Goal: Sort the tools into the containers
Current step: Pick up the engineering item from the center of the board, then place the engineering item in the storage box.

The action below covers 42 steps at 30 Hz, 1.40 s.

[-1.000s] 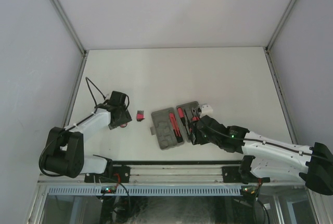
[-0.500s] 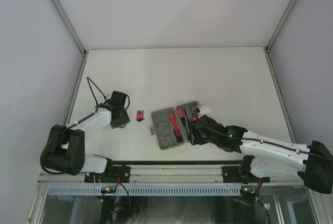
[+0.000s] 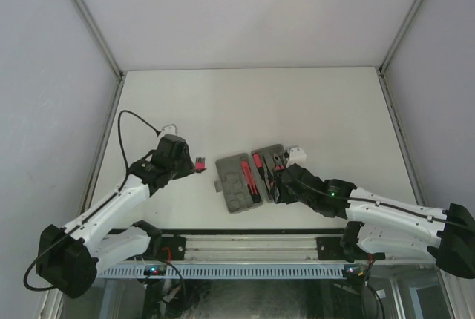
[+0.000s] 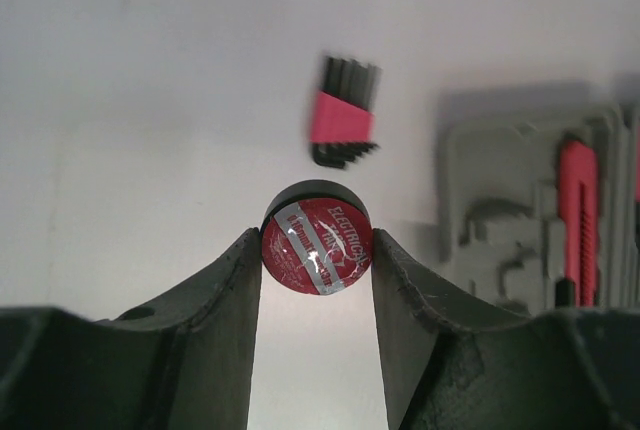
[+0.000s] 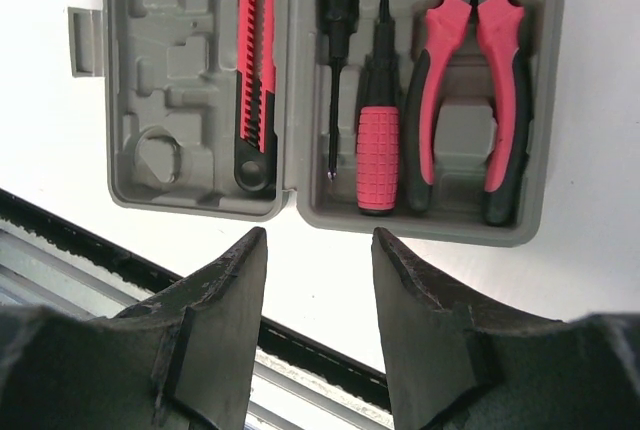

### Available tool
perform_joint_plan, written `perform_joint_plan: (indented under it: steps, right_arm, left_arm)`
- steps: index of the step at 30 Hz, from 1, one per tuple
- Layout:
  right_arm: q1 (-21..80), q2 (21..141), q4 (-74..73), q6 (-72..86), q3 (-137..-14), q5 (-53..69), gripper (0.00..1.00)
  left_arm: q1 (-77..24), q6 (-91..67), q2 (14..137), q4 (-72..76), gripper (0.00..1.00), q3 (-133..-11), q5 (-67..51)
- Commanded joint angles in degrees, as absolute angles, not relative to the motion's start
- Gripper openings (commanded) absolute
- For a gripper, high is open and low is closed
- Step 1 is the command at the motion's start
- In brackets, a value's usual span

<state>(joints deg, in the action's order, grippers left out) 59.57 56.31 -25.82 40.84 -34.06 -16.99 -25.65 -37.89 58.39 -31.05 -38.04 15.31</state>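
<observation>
My left gripper (image 4: 316,247) is shut on the small round red disc (image 4: 318,250), a roll labelled as electrical tape, pinched at its fingertips above the table. The red-and-black comb-like piece (image 4: 343,116) (image 3: 199,164) lies just beyond it. The grey tool case (image 3: 236,193) (image 5: 190,195) lies open. It holds a red-black knife (image 5: 258,60), a long thin screwdriver (image 5: 338,20), a short driver (image 5: 378,140) and red-handled pliers (image 5: 475,70). My right gripper (image 5: 318,250) (image 3: 277,185) stands open at the case's near edge, with nothing between its fingers.
A black rail (image 3: 245,231) runs along the table's near edge, just below the right gripper. White walls enclose the table on the left, back and right. The case's left half (image 4: 500,220) has unfilled moulded slots.
The left gripper closed on the red disc and lifted it off the table, and the arm swung out toward the comb-like piece. The right arm barely moved.
</observation>
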Motion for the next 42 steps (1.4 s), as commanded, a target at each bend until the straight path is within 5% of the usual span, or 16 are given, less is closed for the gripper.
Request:
perform_joint_plan:
  steps: [1,14,42]
  right_arm:
    - [59.25,54.05,-25.38,42.74,-34.19,-21.0,0.46]
    - [59.16,52.08,-25.76,44.81,-32.37,-21.45,0.46]
    - [58.45,51.08,-26.16,45.13,-31.21,-20.47,0.46]
  left_arm:
    - [-34.16,-38.17,56.12,-32.0,0.44,-39.18,14.75]
    - [-58.29,-44.74,70.4,-28.93,0.43,-46.18,16.64]
    - [-63.59,-42.96,84.85,-33.53,0.46,-51.68,13.49]
